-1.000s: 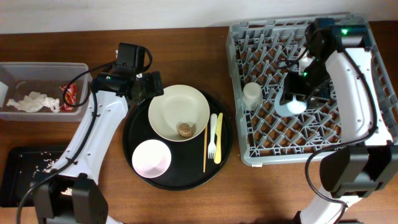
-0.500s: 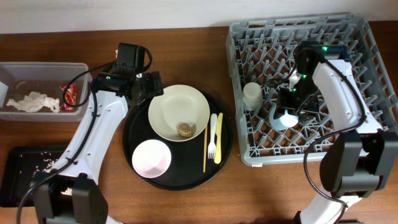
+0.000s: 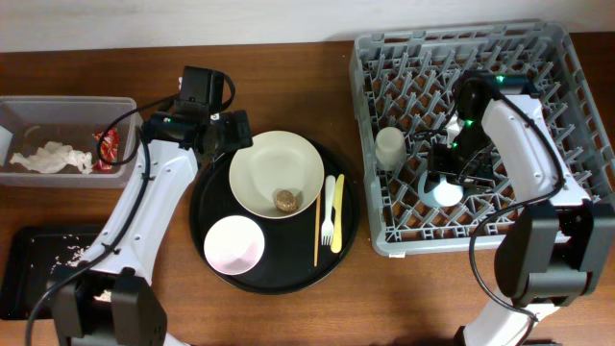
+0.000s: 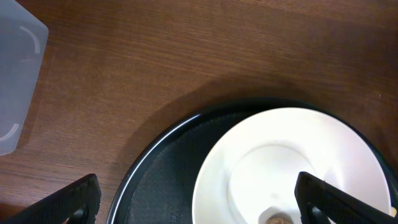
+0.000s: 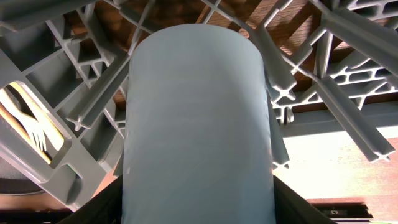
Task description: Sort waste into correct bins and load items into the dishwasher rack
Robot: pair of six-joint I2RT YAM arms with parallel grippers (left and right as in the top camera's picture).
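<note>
My right gripper (image 3: 450, 171) is shut on the light blue cup (image 3: 447, 190), holding it low among the pegs of the grey dishwasher rack (image 3: 384, 226); the cup fills the right wrist view (image 5: 198, 124). The small white cup (image 3: 389, 148) stands in the rack to its left. My left gripper (image 3: 233, 133) is open and empty over the far-left rim of the cream plate (image 3: 277, 173), which holds the brown food lump (image 3: 285, 200). In the left wrist view the plate (image 4: 292, 162) lies between the fingers. The pink bowl (image 3: 234, 244), white fork (image 3: 328, 210), yellow knife (image 3: 338, 213) and wooden stick (image 3: 317, 226) lie nearby.
The dishes sit on a big round black tray (image 3: 207, 207). The clear tub (image 3: 115, 106) at the left holds a crumpled napkin (image 3: 50, 159) and the red wrapper (image 3: 109, 146). The shallow black tray (image 3: 24, 240) at the front left holds rice grains (image 3: 69, 252).
My right gripper has carried the light blue cup toward the front of the rack and lower among the pegs. The left arm has not moved.
</note>
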